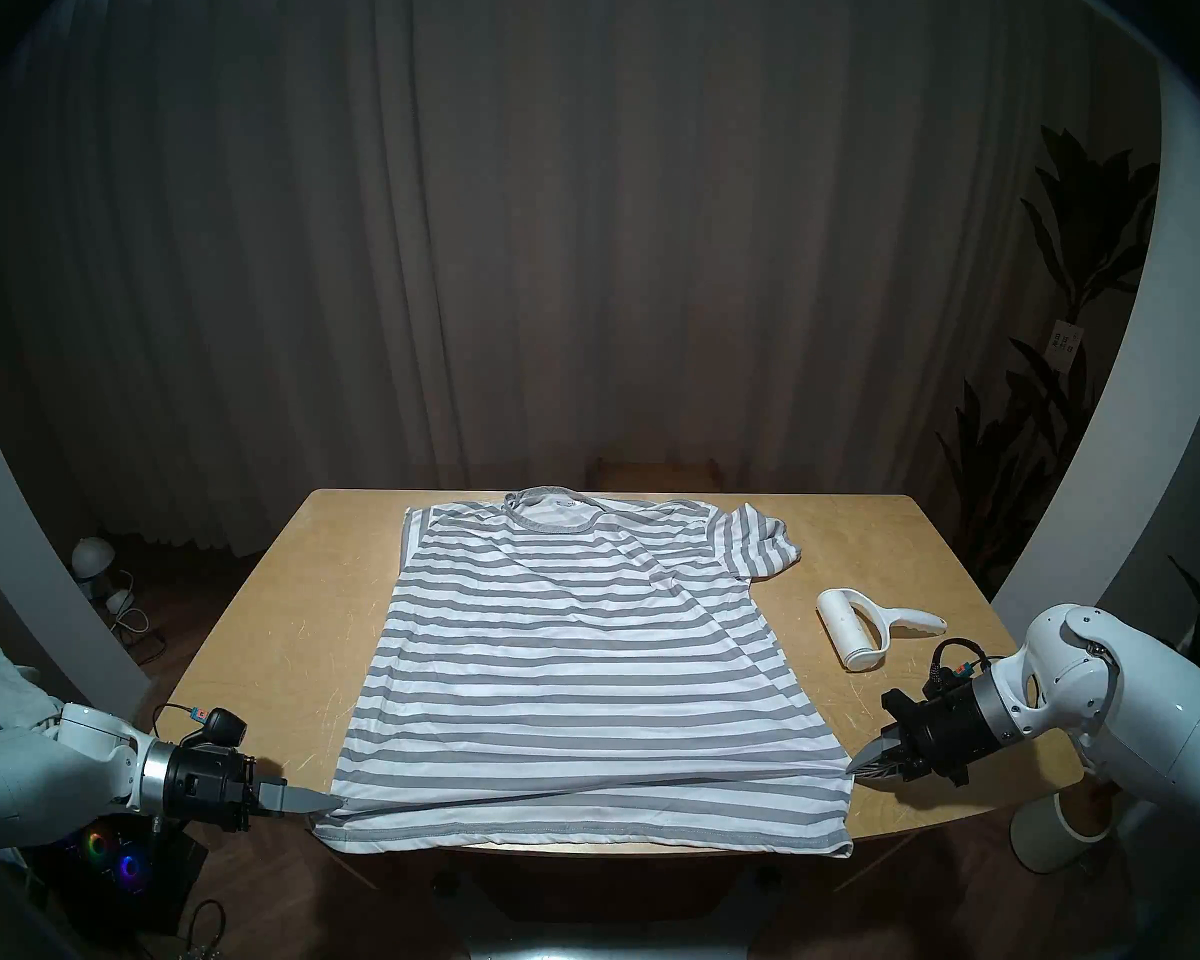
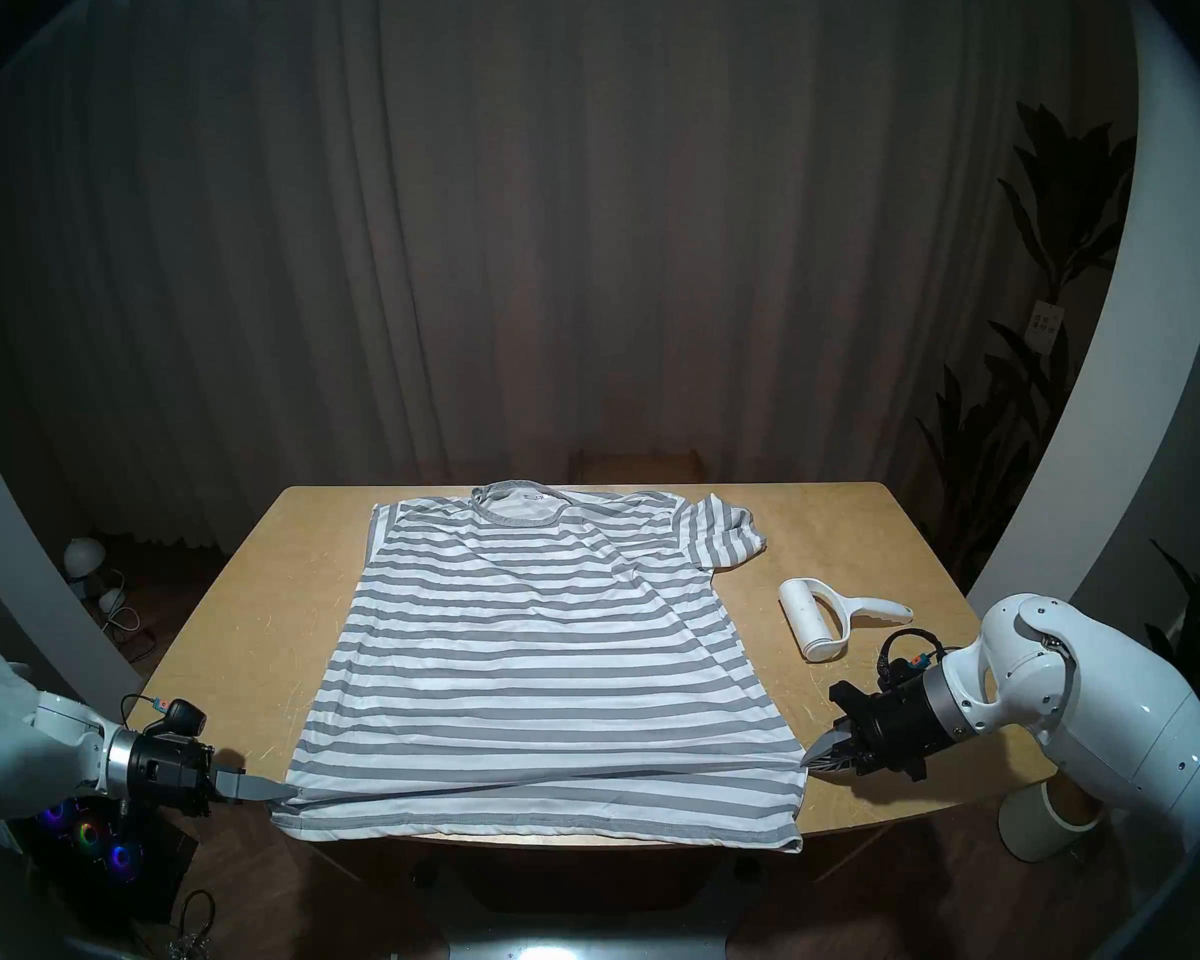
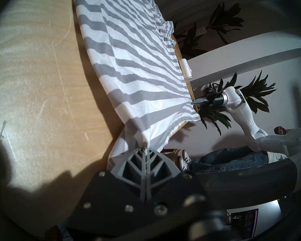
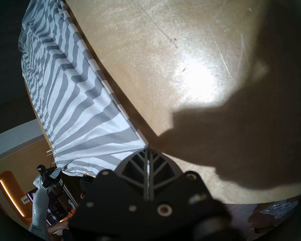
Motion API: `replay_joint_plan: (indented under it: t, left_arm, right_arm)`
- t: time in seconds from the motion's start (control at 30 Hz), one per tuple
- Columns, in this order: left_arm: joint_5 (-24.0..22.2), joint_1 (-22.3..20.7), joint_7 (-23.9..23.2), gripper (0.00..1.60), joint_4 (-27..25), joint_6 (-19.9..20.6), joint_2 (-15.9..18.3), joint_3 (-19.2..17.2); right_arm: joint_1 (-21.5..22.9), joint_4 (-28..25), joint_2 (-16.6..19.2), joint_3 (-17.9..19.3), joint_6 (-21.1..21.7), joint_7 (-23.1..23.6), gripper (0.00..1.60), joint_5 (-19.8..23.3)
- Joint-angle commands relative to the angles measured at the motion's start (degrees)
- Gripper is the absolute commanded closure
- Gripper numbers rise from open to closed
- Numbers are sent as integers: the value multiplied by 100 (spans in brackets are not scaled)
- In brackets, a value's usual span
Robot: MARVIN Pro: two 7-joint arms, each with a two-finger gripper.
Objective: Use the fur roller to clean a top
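Both grippers, left [image 1: 327, 803] and right [image 1: 857, 763], pinch the top's [image 1: 569, 654] hem corners; fur roller [image 1: 860, 626] lies beyond the right

Wooden table [image 1: 292, 591], curtain [image 1: 514, 245], plant [image 1: 1068, 259]

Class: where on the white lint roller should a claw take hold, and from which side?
Grip the lint roller by its ridged handle, which juts out toward the table's right edge, away from the shirt. Come from above on the right, probably closing across the handle's narrow width.
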Motion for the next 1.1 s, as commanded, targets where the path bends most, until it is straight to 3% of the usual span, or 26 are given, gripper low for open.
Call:
replay_joint_plan:
  t: [0.0,0.03,0.07,0.1,0.47,0.73,0.93,1.07]
  left_arm:
    - [91,583,85,13,71,164,-206,496]
    - [72,582,75,0,81,170,-204,495]
    - [52,588,85,0,81,175,-195,494]
    - [27,595,71,0,85,176,-179,495]
    - [-274,721,-100,0,246,172,40,500]
    - [-976,902,-492,0,758,58,380,418]
    - [-1681,1228,-616,0,1103,-374,628,201]
    - [-2050,1219,-785,0,1385,-545,650,36]
  right_arm:
    - [63,-32,33,-14,-2,1,91,-1]
    - [63,-32,32,-17,-2,0,77,3]
    - [71,-33,35,-27,-2,-6,3,3]
    - [75,-34,35,-31,-2,-10,0,6]
    - [36,30,285,45,-2,-68,0,154]
    - [-24,183,607,367,-2,-91,0,299]
    - [-3,170,678,580,-2,-64,0,422]
    - [42,104,685,658,-2,-26,0,571]
